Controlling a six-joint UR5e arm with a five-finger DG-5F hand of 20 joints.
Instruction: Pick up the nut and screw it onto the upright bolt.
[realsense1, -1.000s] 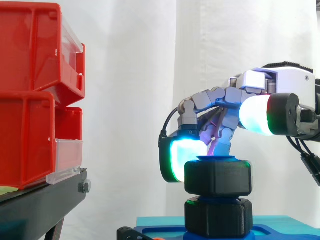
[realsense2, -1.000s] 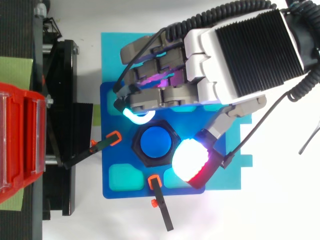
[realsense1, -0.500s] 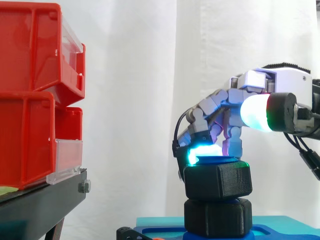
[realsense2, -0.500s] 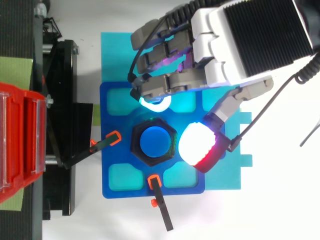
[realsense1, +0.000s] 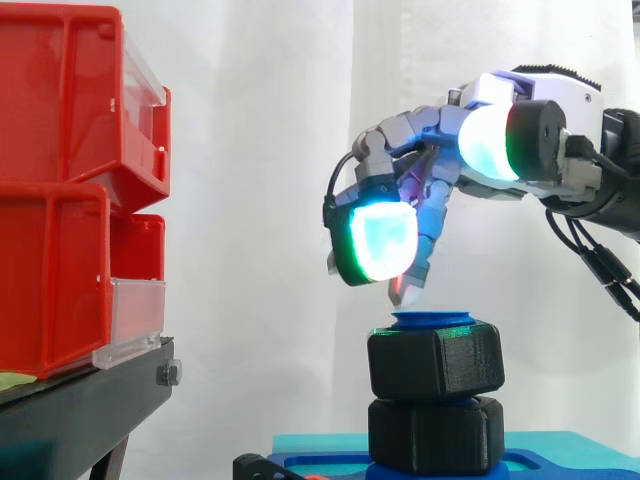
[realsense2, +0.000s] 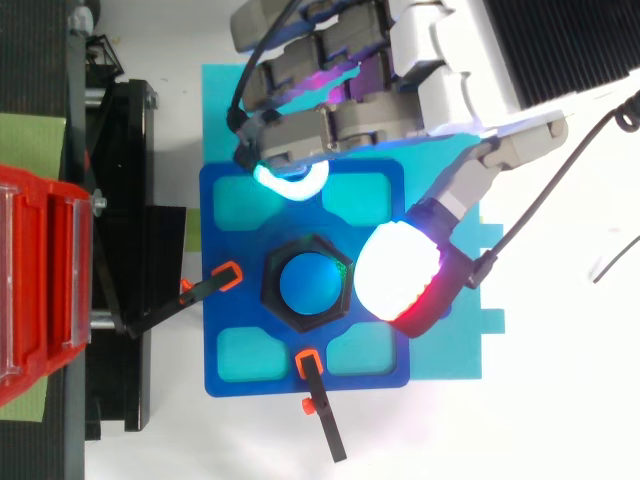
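Nut (realsense1: 435, 362) sat on the upright bolt (realsense1: 432, 320), with the blue bolt top showing just above its upper face. The side view showed a second black hexagonal block (realsense1: 435, 435) directly beneath the nut, and clear air between the bolt top and the hand (realsense1: 440, 130). The hand hung above with its fingers loosely bent and spread wide, holding nothing. One cyan-glowing fingertip (realsense1: 380, 240) was above and left of the nut.

The top view showed the layout. The nut ringed the round bolt at the centre of a blue plate (realsense2: 230, 300), which lay on a cyan sheet (realsense2: 225, 110) on the white surface (realsense2: 560, 420). The thumb pad (realsense2: 398, 272) appeared just beside the nut's right edge, and the fingers lay over the plate's far edge.

Two orange-tipped clamps (realsense2: 228, 272) (realsense2: 308, 362) gripped the plate's left and near edges, close to the nut. Red bins (realsense1: 60, 200) on a black stand (realsense1: 90, 400) stood well apart to the left.

The nut was matte black and six-sided, with rounded corners.
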